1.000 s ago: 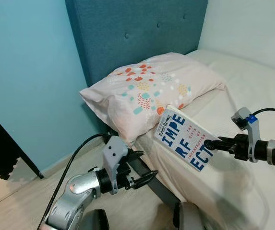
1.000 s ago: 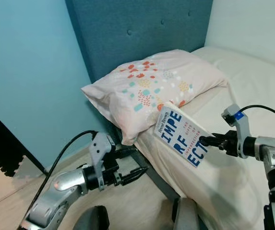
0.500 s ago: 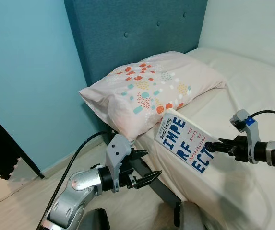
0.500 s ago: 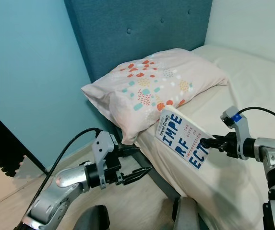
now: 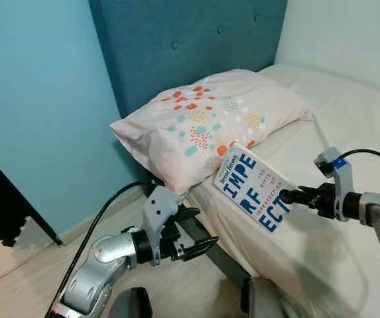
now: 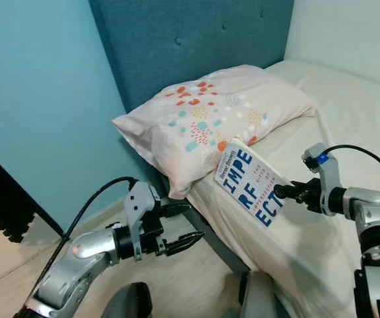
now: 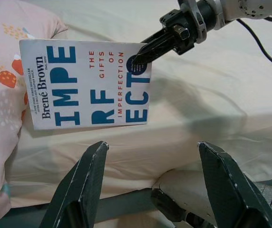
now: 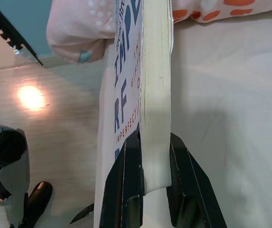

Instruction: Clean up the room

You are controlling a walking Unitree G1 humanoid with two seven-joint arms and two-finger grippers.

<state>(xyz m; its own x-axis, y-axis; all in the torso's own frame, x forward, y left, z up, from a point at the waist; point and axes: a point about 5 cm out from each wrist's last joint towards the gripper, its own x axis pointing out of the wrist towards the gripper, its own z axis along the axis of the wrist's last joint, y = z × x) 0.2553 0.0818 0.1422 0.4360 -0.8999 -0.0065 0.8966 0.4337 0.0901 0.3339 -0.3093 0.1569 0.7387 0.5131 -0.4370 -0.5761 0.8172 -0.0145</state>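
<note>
Beside the pillow [image 5: 206, 122], just off its lower corner, the book [image 5: 254, 192] is hanging tilted above the bed [image 5: 349, 126], its white cover with blue lettering facing up and outward. The right gripper [image 5: 288, 197] is pinching it by the edge farthest from the pillow, jaws clenched on the cover and page block, as the right wrist view shows with the pages squeezed between the two black fingers [image 8: 126, 187]. The near end of the book is sitting close to the pillow, possibly brushing it; I cannot tell whether they are touching.

The grip is looking thin: only the tips are biting on one narrow margin, so the book's weight is levering against them, and I judge it could pivot or slip out, dropping onto the mattress edge or the floor [image 5: 37, 265] below the pillow. A swing toward the pillow could also snag the book's corner on the fabric.

Below the pillow and off the side of the bed, the left gripper [image 5: 196, 232] is hovering with its jaws spread and nothing between them, pointing up toward the book. Behind the pillow the teal headboard [image 5: 183, 46] is rising, and the dark bed frame [image 5: 206, 245] is running under the mattress close to the left gripper, crowding any reach from that side.
</note>
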